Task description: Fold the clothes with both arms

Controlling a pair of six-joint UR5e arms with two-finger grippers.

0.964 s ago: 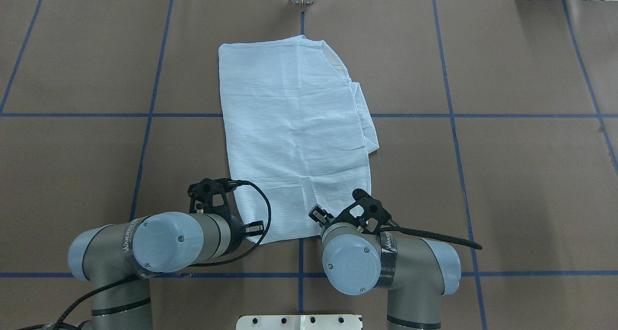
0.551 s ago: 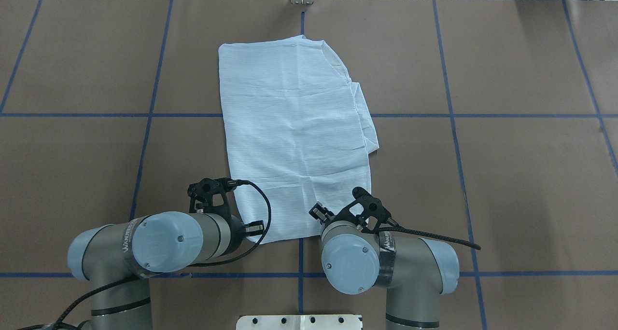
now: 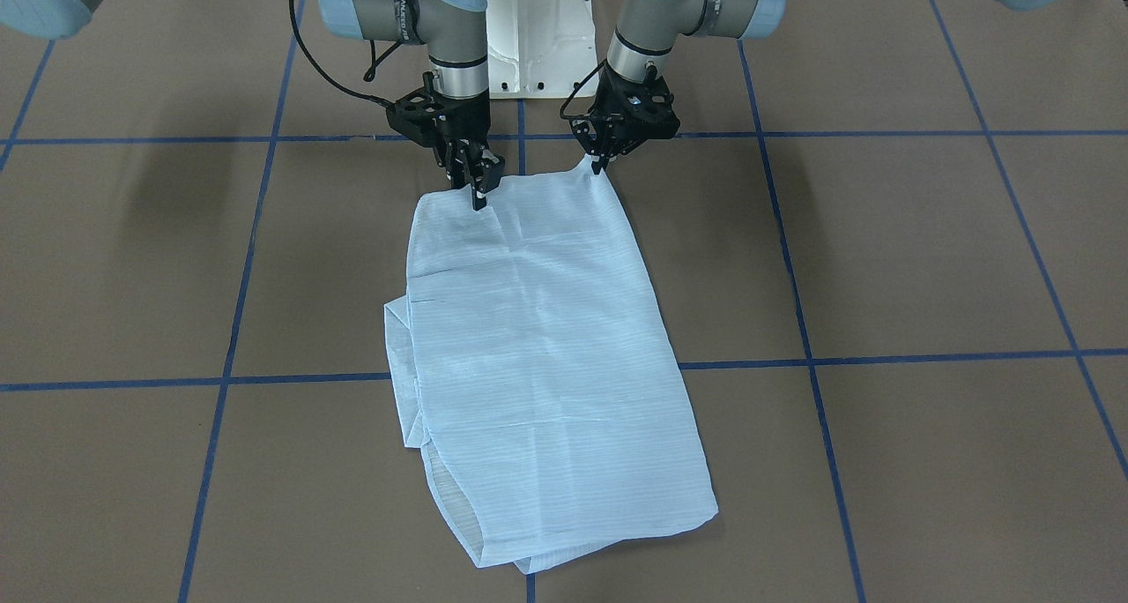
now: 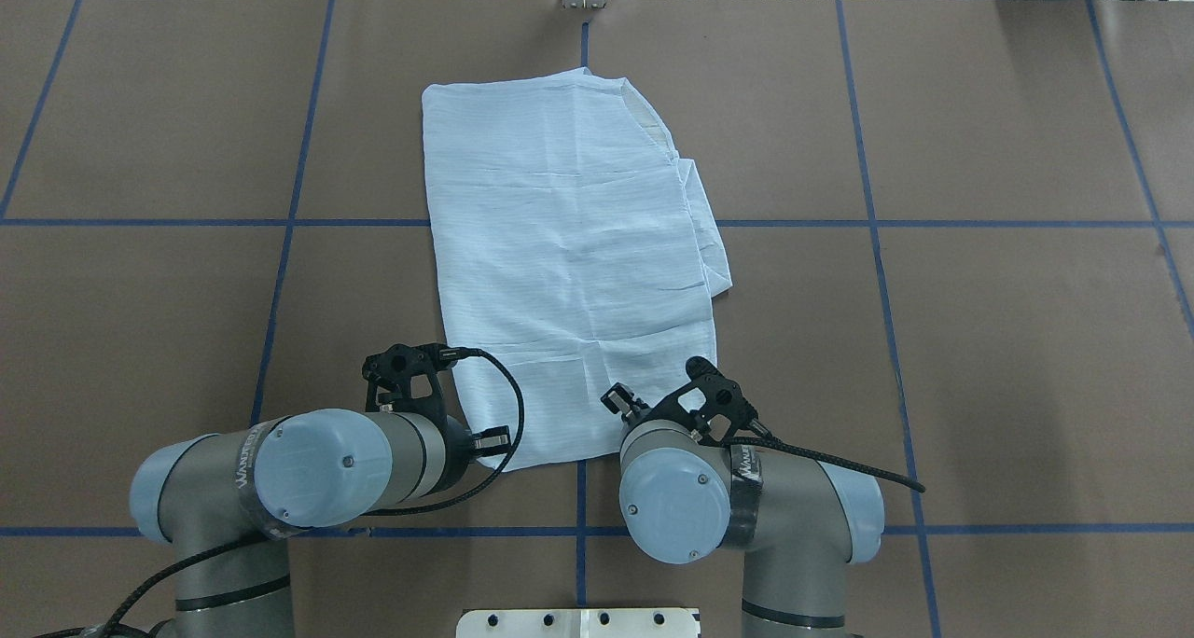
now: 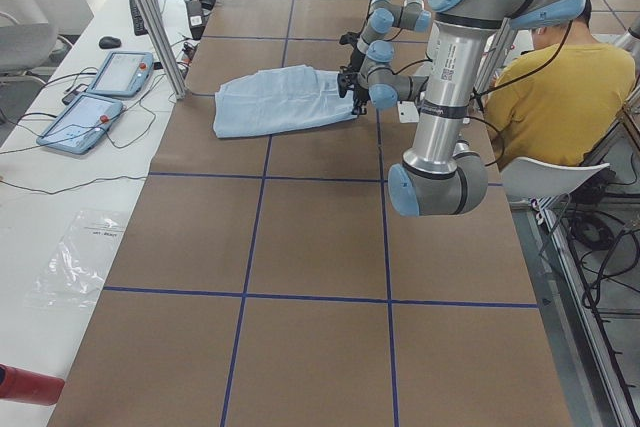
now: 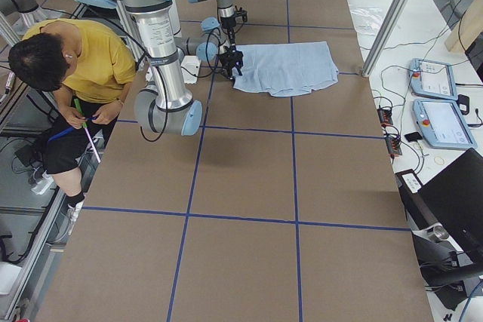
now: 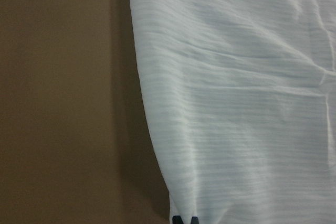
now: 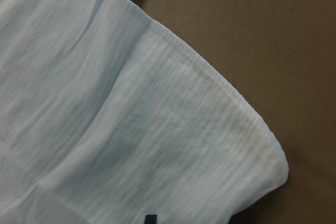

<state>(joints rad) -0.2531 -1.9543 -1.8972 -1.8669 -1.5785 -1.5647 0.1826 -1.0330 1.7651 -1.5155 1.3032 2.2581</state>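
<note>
The pale blue striped shirt (image 3: 546, 356) lies folded into a long strip on the brown table, and it also shows in the overhead view (image 4: 569, 246). Both arms reach down at its end nearest the robot. My left gripper (image 3: 599, 166) is shut on one near corner, which rises to a small peak. My right gripper (image 3: 478, 199) is closing on the other near corner. In the overhead view both grippers show past the wrists. The left wrist view shows cloth (image 7: 236, 103) with dark fingertips (image 7: 184, 219) together at the bottom. The right wrist view shows a raised hem corner (image 8: 226, 145).
The white pedestal base (image 3: 538, 30) stands just behind the arms. Blue tape lines (image 4: 877, 246) cross the brown table. A person in yellow (image 5: 540, 87) sits behind the robot. Two control tablets (image 6: 438, 103) lie on the white bench past the table's far edge.
My right wrist has shifted slightly, away from the base. The left arm and the shirt have not visibly moved.
</note>
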